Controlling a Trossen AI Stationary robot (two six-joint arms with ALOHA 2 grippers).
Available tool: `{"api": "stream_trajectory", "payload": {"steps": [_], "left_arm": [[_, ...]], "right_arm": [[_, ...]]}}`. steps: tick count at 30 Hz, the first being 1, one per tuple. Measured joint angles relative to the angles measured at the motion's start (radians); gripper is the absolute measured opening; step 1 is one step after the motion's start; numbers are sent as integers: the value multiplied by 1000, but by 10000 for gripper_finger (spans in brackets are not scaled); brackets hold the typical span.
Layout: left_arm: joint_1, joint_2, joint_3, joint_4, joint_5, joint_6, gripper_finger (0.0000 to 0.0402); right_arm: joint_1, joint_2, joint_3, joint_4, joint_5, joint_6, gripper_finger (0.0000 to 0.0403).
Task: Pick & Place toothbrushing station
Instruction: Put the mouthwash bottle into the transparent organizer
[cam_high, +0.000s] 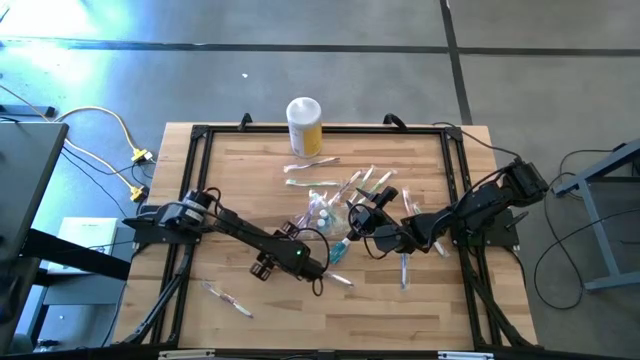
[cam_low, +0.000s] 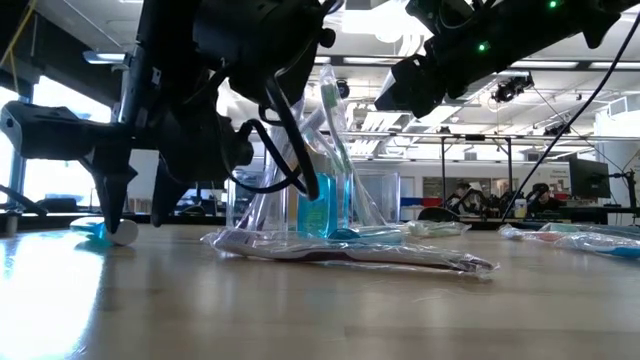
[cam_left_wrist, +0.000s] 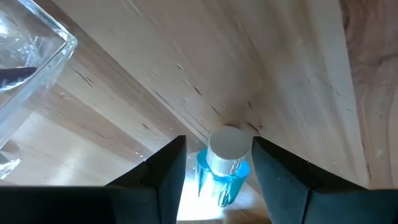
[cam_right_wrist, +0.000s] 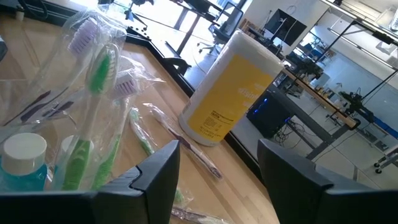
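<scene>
Both grippers sit mid-frame: the left gripper (cam_left_wrist: 217, 171) has fingers apart around a blue bottle (cam_left_wrist: 222, 167), the right gripper (cam_right_wrist: 217, 165) is spread too.

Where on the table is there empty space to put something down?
Bare wood lies between the yellow jar and the table's left edge, and along the front edge right of the lone toothbrush. The middle is crowded: both grippers, the left gripper and right gripper, the clear container, and wrapped toothbrushes.

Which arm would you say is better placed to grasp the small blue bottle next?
Left. The left gripper, open, flanks the small blue bottle on the table. The right gripper, also open, sits by the clear container, facing the yellow jar.
</scene>
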Motion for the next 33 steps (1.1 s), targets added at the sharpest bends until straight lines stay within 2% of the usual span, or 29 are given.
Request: {"api": "stream_trajectory", "payload": {"steps": [33], "left_arm": [[0, 22, -1, -23, 75, -2, 175]], "right_arm": [[0, 0, 0, 0, -4, 4, 208]]}}
